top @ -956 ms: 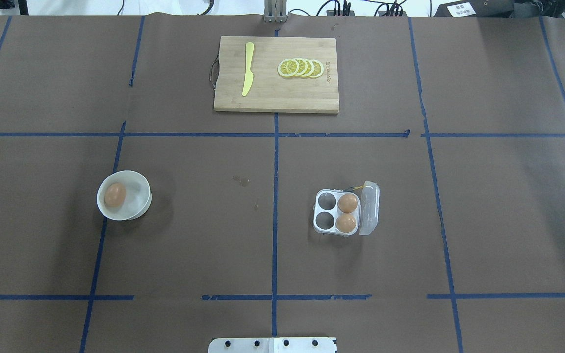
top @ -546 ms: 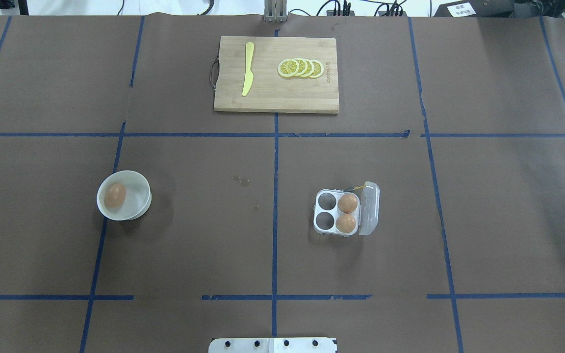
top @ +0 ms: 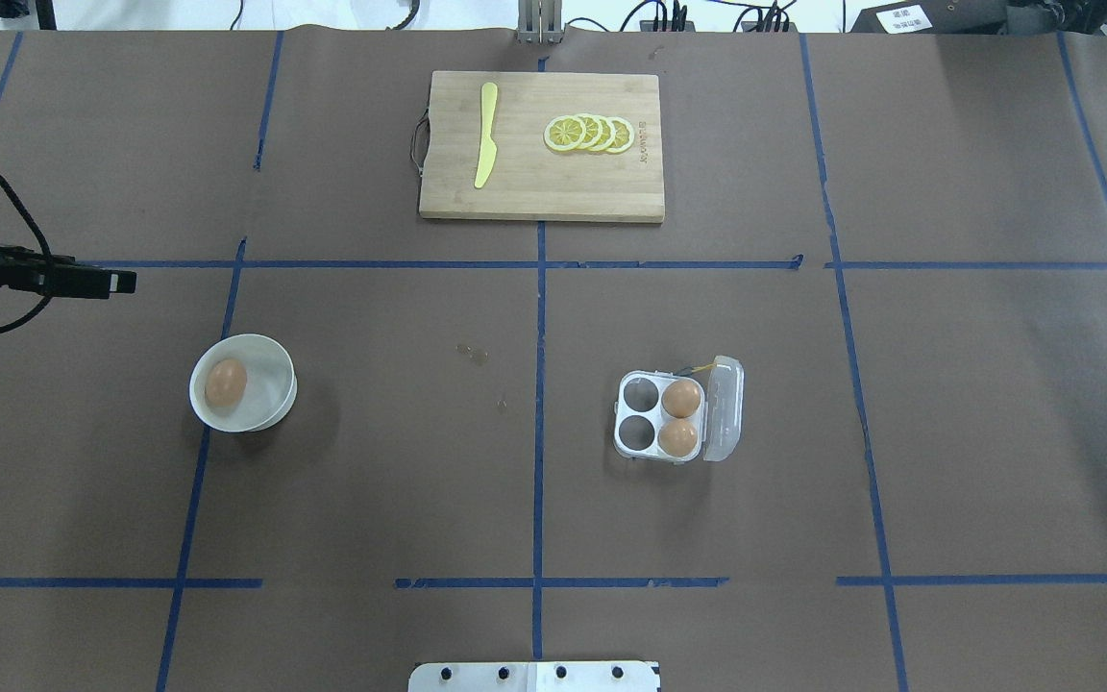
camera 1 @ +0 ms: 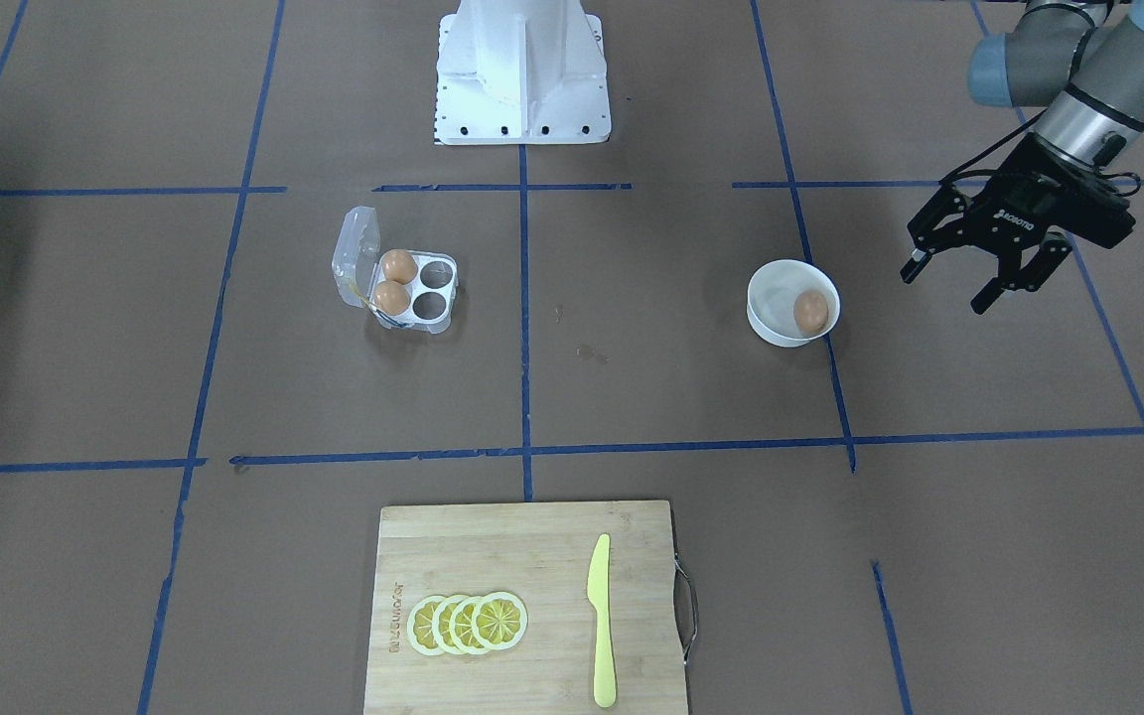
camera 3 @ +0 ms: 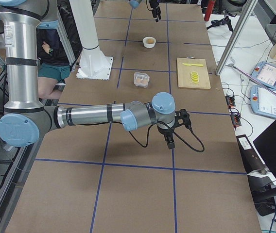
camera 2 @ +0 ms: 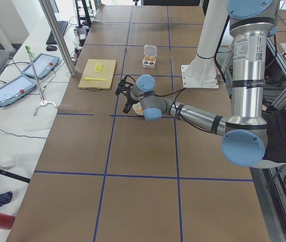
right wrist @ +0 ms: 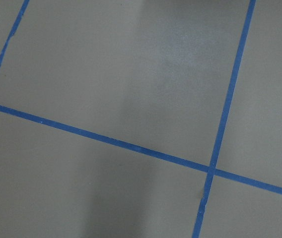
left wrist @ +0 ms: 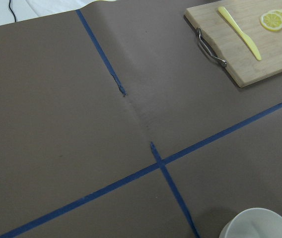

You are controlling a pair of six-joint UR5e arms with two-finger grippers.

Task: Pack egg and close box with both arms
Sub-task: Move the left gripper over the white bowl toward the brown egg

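Observation:
One egg [top: 226, 382] lies in a white bowl [top: 270, 404] at the left; it also shows in the front view [camera 1: 810, 310]. The clear box [top: 623, 415] stands right of centre with its lid [top: 725, 408] open. Two eggs [top: 680, 398] fill the cells next to the lid, and the other two cells are empty. My left gripper [camera 1: 944, 290] is open and empty, up in the air beside the bowl, on its outer side. In the overhead view the left gripper [top: 111, 282] shows at the left edge. My right gripper [camera 3: 170, 141] shows only in the right side view, far from the box; it is open.
A wooden cutting board [top: 534, 192] with a yellow knife [top: 485, 135] and lemon slices [top: 590, 134] lies at the far middle. The robot's white base [camera 1: 522, 89] stands at the near edge. The bowl's rim [left wrist: 257, 225] shows low in the left wrist view.
My left gripper has come into the overhead view from the left edge and moved right, to a spot beside the bowl. The eggs, bowl and box have not moved.

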